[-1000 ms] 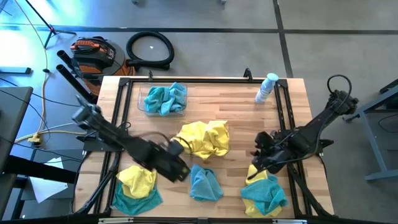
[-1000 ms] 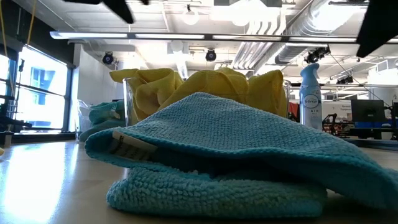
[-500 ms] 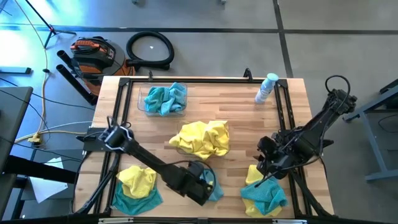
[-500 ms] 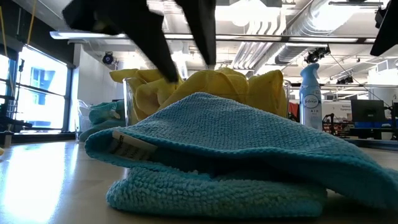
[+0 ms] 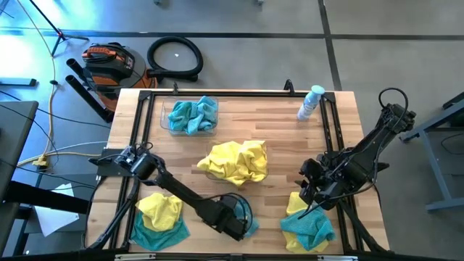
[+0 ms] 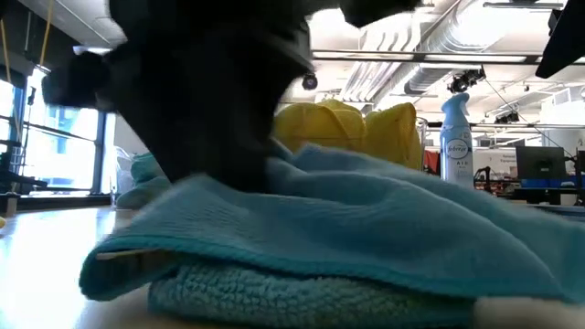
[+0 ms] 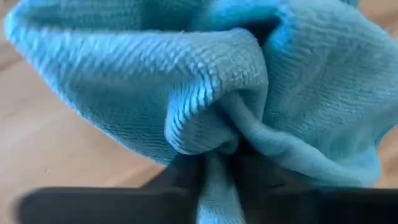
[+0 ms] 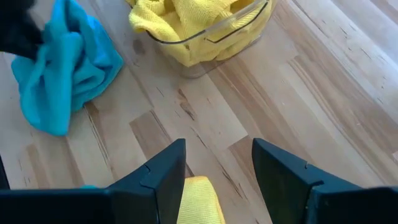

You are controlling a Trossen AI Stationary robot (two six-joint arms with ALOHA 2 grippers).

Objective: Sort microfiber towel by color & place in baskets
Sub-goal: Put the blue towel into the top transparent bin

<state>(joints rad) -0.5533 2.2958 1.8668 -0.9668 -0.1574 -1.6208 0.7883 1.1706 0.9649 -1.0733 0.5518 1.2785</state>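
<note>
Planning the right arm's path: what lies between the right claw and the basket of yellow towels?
Only bare wooden tabletop, seen in the right wrist view, lies between the open right claw and the basket of yellow towels.

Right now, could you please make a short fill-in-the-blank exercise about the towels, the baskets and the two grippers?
1. The left gripper pinches a fold of a soft microfiber towel whose colour is ____.
2. The clear plastic basket in the table's middle holds towels coloured ____.
3. The right gripper hovers with its fingers ____.
4. The small spray bottle lies near the table's far ____ corner.

Missing words: teal-blue; yellow; open; right
</note>
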